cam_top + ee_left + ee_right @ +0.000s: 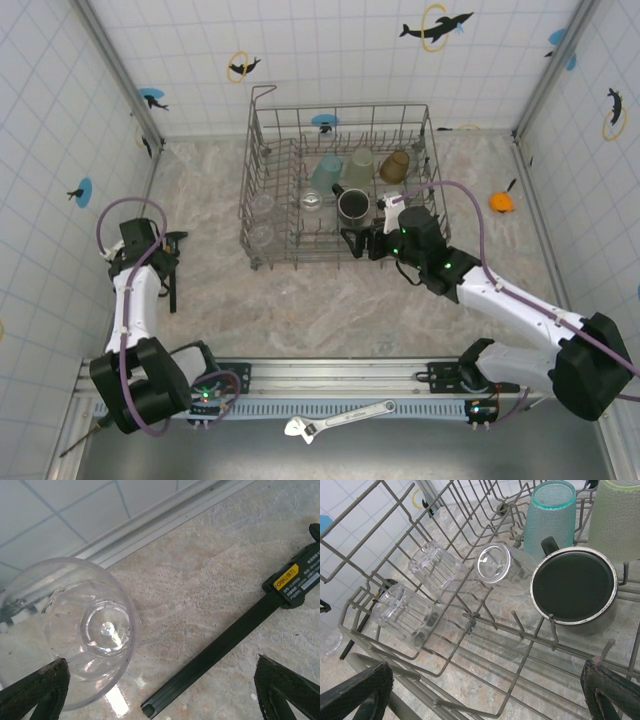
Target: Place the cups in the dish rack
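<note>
The grey wire dish rack (270, 150) stands mid-table. Inside it are a teal tumbler (326, 172), a pale green one (358, 168), an amber one (395, 165), a black mug (352, 205) and clear tumblers (262, 206). My right gripper (358, 243) hovers open over the rack's near edge, nothing between its fingertips (615, 690); ahead of it are the mug (575, 587), the teal tumbler (552, 512) and clear tumblers (435, 565) lying on the tines. At the far left my left gripper (160, 700) is open above the table. A clear tumbler (75, 630) stands beside its left fingertip (42, 687), not gripped.
A black caliper (235, 640) with a yellow label lies on the table just right of the clear tumbler, between the left fingers. A small orange object with a black stem (502, 200) sits near the right wall. A wrench (340, 417) lies on the near ledge. Tiled walls close three sides.
</note>
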Available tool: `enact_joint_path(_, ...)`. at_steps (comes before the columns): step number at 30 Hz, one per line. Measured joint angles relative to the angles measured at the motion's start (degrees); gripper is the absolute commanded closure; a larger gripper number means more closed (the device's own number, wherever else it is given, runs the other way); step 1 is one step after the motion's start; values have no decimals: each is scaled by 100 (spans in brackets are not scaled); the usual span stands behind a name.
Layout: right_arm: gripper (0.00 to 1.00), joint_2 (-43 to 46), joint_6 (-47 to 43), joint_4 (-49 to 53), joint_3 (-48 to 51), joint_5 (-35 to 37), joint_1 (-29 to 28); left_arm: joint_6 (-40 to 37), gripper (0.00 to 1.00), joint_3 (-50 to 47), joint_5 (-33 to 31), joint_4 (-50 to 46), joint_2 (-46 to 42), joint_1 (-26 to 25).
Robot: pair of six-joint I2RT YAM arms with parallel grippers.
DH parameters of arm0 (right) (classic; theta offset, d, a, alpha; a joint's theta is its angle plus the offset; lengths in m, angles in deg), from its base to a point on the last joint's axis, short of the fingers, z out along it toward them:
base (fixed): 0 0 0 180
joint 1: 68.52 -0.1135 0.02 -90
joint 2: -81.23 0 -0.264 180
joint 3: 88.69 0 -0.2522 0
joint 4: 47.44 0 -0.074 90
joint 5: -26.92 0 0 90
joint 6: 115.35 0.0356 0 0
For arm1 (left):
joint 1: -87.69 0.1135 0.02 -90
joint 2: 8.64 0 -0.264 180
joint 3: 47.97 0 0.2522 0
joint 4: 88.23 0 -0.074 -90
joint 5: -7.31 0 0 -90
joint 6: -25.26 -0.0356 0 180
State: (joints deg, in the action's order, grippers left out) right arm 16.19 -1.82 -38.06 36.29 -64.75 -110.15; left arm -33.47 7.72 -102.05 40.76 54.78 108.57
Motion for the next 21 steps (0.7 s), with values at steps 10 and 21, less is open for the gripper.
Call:
enact_joint_path(10, 0, 142, -11, -2, 9, 33, 0, 68, 12, -28, 297, 356, 111, 702)
enact_joint_path(21, 0, 22, -13, -4, 9, 26, 0, 11, 42, -208, 516, 623, 437, 852)
